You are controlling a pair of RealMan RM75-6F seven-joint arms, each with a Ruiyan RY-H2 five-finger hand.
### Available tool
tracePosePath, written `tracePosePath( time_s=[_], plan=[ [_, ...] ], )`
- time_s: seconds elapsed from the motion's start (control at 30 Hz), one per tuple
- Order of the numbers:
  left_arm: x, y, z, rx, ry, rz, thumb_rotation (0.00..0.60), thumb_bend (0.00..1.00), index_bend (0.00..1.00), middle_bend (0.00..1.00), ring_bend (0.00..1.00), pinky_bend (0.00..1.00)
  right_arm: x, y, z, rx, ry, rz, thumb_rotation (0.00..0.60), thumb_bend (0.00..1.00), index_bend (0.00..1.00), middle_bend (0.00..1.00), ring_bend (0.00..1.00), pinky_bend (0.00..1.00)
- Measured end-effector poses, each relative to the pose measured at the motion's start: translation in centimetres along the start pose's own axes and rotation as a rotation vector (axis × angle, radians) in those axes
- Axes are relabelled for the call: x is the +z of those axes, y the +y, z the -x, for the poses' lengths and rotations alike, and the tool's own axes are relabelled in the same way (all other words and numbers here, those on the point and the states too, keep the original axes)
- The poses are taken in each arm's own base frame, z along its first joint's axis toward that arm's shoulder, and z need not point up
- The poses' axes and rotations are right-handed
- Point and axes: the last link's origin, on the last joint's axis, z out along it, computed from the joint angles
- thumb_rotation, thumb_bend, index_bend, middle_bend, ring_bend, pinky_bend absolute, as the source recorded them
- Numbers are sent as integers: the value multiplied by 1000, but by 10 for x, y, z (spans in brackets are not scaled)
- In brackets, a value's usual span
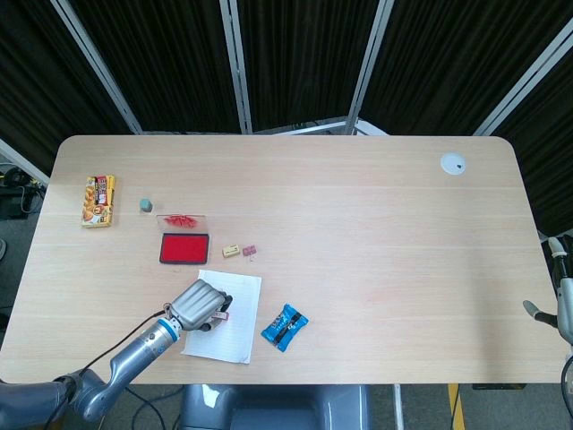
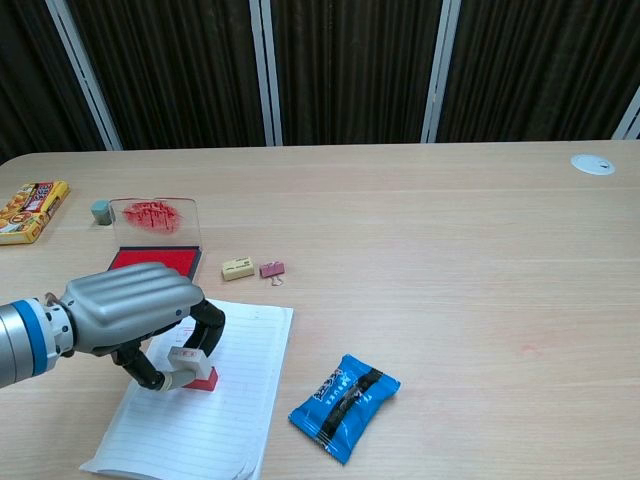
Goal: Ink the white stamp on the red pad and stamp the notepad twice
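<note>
The pale wooden table (image 1: 358,233) fills both views, backed by dark curtains. On its near left part lies the lined notepad (image 2: 240,400), its far edge close to the red pad (image 1: 183,248), which sits open with its clear, red-smeared lid (image 2: 152,216) tilted up behind it. The left hand (image 2: 130,305) hovers low over the notepad with its fingers curled down around the white stamp (image 2: 188,359), which it pinches by the white upper block; the stamp's red base (image 2: 203,378) rests on or just above the paper, and the pictures do not settle which. The stamp stands tilted a little, in the left-centre of the page. The left forearm, silver with a blue band, runs off toward the near left edge of the table. Only a small part of the right arm shows at the right border of the head view, and the right hand itself cannot be made out there, so its state cannot be told. To the right of the notepad lies a blue snack packet (image 2: 344,405), apart from the paper. At the far left edge sits a yellow snack box (image 1: 98,200), with a small grey-green eraser (image 1: 146,205) near it. Just right of the red pad are a cream-coloured block (image 2: 238,268) and a pink binder clip (image 2: 272,269), side by side. Far off at the right rear is a white round cap (image 1: 453,163) set in the tabletop.
</note>
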Motion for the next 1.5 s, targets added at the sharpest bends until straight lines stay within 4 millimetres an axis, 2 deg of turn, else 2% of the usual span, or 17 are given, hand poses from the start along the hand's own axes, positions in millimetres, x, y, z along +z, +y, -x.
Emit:
tracePosePath(
  time_s=[0.37,0.53,0.63,0.73,0.83,0.97,1.3,1.5],
  plan=[
    [-2,-1,-8,-23,27,-5,600,387,597,565,857,849,0,0,0,2,1,1,600,0,0,0,0,0],
    [-6,-1,-25,-58,73,-3,600,387,596,565,857,849,-1,0,-1,0,1,0,600,0,0,0,0,0],
    [-11,-4,-44,-82,123,-8,600,387,596,565,856,849,-1,-1,-1,0,2,-1,600,0,0,0,0,0],
    [-19,-12,-62,-95,158,-20,600,387,596,565,856,849,-1,-1,-1,0,2,-3,600,0,0,0,0,0],
    [-24,-23,-72,-100,174,-48,600,386,594,565,856,849,-1,-1,-1,1,2,-3,600,0,0,0,0,0],
    [-28,-37,-68,-110,154,-96,600,385,592,564,855,848,-1,-2,-2,5,3,-4,600,0,0,0,0,0],
    [-37,-84,-35,-109,66,-226,600,375,574,548,852,846,-2,-3,-2,8,3,-9,600,0,0,0,0,0],
    [-35,-100,-18,-109,32,-261,600,375,564,526,845,845,-2,-4,-2,7,1,-10,600,0,0,0,0,0]
  ],
)
